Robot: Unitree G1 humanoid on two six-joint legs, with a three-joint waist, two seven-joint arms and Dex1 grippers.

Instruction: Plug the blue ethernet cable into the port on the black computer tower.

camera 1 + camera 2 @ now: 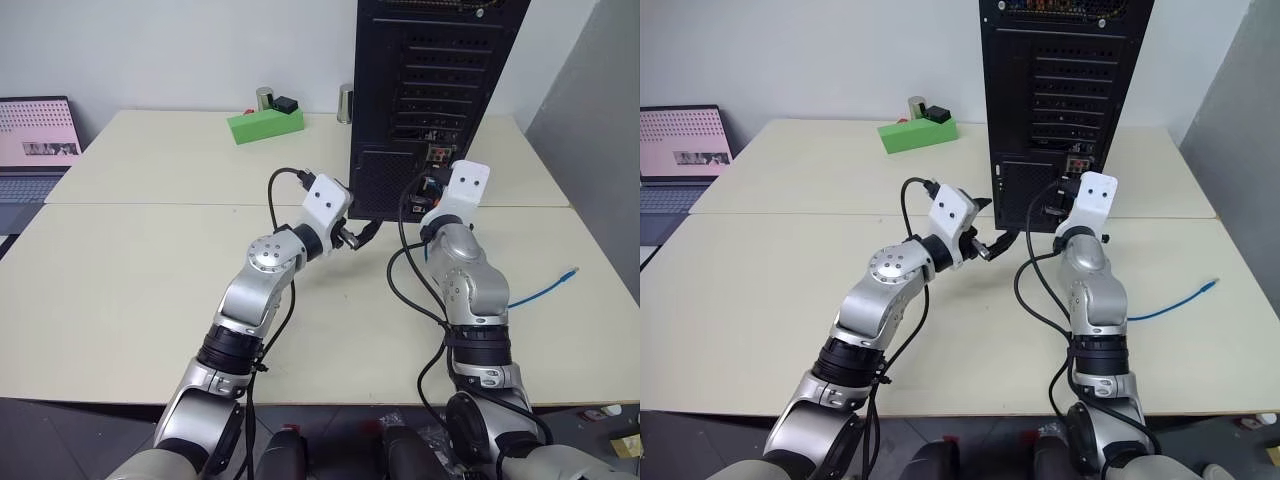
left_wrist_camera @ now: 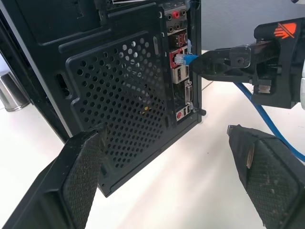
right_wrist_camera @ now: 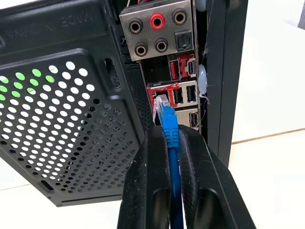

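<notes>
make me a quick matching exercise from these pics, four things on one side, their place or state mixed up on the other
Things:
1. blue ethernet cable
2. left gripper
3. green box
4. laptop

Place or state:
A. at the table's far left edge, screen lit
B. pinched between the right gripper's fingers, plug at the black computer tower's port strip
C. open, holding nothing
D. far side of the table, left of the tower

Pairs: 1-B, 2-C, 3-D, 4-A

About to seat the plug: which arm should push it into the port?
Right. The right gripper is shut on the blue ethernet cable, its plug at the black computer tower ports. The left gripper is open, empty.
</notes>
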